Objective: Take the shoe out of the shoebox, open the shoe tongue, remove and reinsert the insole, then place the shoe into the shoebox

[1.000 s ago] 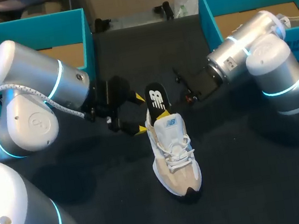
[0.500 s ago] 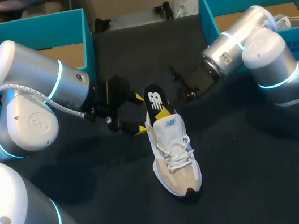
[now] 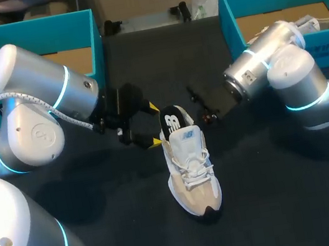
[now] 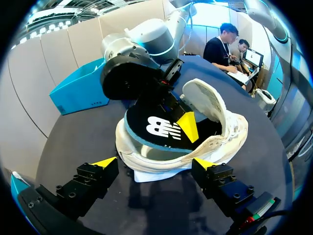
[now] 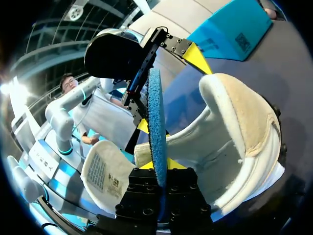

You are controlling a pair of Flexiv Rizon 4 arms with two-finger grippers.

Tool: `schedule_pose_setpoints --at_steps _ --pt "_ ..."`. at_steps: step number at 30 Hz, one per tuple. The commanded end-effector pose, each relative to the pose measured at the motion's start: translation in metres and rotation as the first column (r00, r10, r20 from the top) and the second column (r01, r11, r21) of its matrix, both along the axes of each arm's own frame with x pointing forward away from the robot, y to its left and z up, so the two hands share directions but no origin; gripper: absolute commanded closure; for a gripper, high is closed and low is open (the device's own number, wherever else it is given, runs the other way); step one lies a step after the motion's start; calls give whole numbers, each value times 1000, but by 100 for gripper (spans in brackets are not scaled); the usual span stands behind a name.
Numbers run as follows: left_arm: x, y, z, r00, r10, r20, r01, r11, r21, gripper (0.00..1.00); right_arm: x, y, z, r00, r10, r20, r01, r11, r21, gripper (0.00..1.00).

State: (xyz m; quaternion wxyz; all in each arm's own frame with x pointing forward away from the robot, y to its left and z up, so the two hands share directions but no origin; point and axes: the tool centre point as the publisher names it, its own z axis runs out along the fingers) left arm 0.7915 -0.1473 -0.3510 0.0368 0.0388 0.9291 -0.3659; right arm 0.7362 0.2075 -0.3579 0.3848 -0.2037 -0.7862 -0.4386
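Soft, even light falls from above in the head view: the dark table [image 3: 271, 193] takes it up with almost no glare, the shoe [image 3: 190, 169] throws only a faint shadow round its toe, and the silver shells of the left arm [image 3: 32, 88] and right arm [image 3: 285, 71] carry broad pale highlights. In the left wrist view the shoe's white upper is bright while its inside lies in shadow; in the right wrist view its lining is well lit beside the darker insole [image 5: 156, 122] edge.

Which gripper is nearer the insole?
Right. The right gripper is shut on the insole, which stands up out of the shoe at its heel. The left gripper is open beside the heel, off the insole.
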Motion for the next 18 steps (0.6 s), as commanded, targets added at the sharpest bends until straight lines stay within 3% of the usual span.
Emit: schedule_pose_setpoints --at_steps 1,7,18 --pt "0 -1 1 1000 1 0 -1 1000 5 0 3 1 8 1000 4 24 -3 1000 -20 78" --pt "0 -1 1 1000 1 0 -1 1000 5 0 14 -3 15 999 6 53 -4 1000 -29 73" --pt "0 -1 1 1000 1 0 -1 1000 5 0 28 -5 17 997 17 74 -14 999 -34 78"
